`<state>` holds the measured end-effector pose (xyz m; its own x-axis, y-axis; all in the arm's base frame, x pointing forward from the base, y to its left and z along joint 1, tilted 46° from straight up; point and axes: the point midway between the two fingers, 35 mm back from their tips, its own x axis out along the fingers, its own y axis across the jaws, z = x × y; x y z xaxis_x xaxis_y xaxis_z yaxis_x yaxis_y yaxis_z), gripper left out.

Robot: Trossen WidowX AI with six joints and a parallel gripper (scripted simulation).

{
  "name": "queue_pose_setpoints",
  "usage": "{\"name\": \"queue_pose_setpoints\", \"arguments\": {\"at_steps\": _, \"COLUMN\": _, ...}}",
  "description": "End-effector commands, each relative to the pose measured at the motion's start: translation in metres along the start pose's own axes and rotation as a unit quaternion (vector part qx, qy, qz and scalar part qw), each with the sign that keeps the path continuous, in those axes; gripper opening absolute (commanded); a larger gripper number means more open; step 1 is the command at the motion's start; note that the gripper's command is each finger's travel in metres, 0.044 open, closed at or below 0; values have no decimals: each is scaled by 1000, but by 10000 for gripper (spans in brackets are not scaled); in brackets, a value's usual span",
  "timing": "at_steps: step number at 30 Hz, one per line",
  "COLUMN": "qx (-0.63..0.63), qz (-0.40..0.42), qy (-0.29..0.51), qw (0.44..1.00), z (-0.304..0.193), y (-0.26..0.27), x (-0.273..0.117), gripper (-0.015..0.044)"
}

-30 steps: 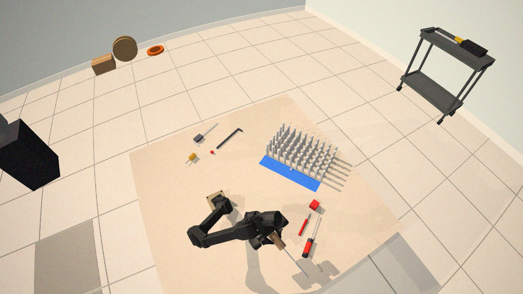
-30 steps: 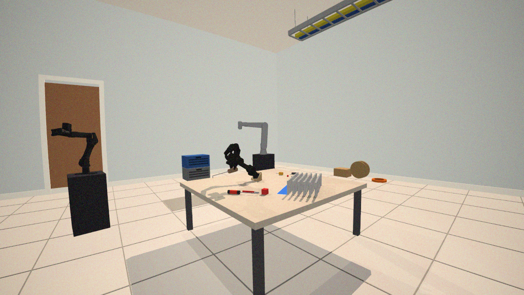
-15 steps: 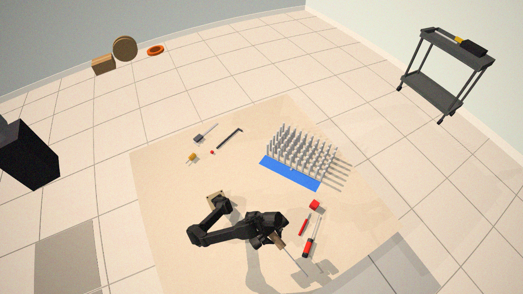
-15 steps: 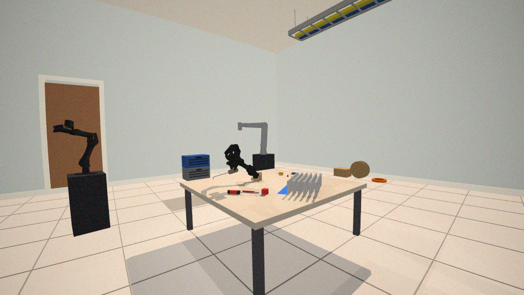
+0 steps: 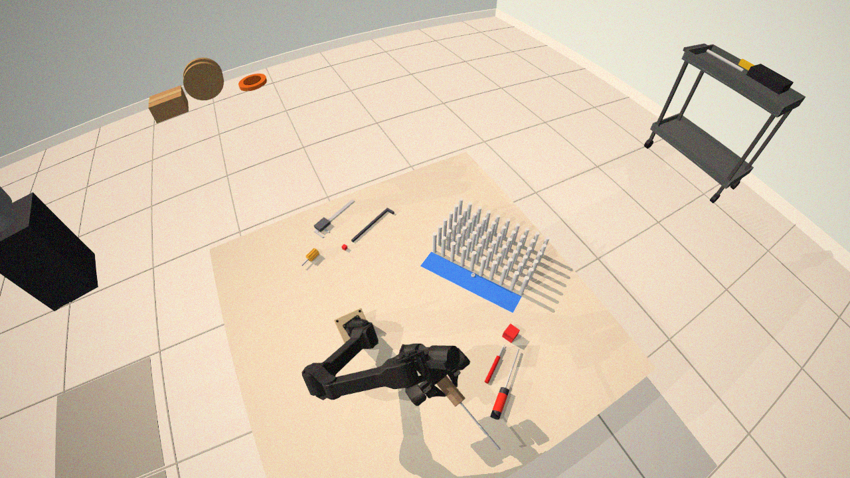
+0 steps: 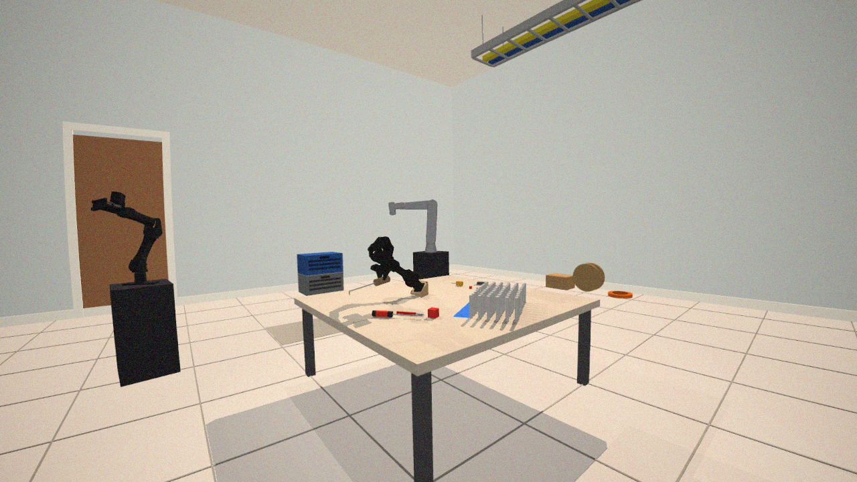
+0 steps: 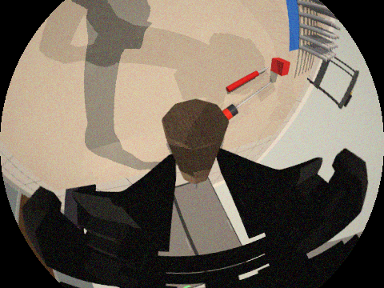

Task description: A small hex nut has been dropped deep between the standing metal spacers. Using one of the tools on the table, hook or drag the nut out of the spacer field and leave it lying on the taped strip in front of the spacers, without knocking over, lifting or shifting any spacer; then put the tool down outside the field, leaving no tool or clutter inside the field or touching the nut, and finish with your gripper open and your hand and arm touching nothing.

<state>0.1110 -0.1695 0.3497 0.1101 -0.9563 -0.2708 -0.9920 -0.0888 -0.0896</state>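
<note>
The small hex nut point(image 5: 473, 276) lies on the blue taped strip point(image 5: 445, 267) point(image 6: 462, 310) point(image 7: 294, 24), near its edge by the spacers. The metal spacers point(image 5: 482, 243) point(image 6: 497, 301) point(image 7: 318, 34) stand upright in rows behind the strip. My gripper point(image 5: 441, 386) point(image 7: 195, 156) is shut on the wooden handle of a hook tool point(image 5: 453, 392) point(image 6: 381, 281) point(image 7: 196, 124). The tool's thin shaft points away from the spacers, toward the table's near edge, and its tip seems raised above the table. The gripper is far from the nut and the spacers.
A red cube point(image 5: 510, 332) point(image 6: 433, 312) point(image 7: 280, 66), a red pen-like tool point(image 5: 492, 369) point(image 7: 242, 82) and a red-black screwdriver point(image 5: 500, 403) point(image 6: 382, 313) lie between gripper and spacers. A black hooked bar point(image 5: 371, 225), a grey brush-like tool point(image 5: 323, 224) and a yellow-handled piece point(image 5: 312, 255) lie across the table.
</note>
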Motion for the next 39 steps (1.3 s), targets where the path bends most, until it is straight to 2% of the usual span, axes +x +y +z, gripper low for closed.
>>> {"name": "queue_pose_setpoints", "arguments": {"at_steps": 1, "qx": -2, "qz": 0, "qy": -2, "qw": 1000, "z": 2, "y": 0, "x": 2, "gripper": 0}}
{"name": "queue_pose_setpoints", "arguments": {"at_steps": 39, "qx": 4, "qz": 2, "qy": -14, "qw": 1000, "z": 12, "y": -1, "x": 15, "gripper": 0}}
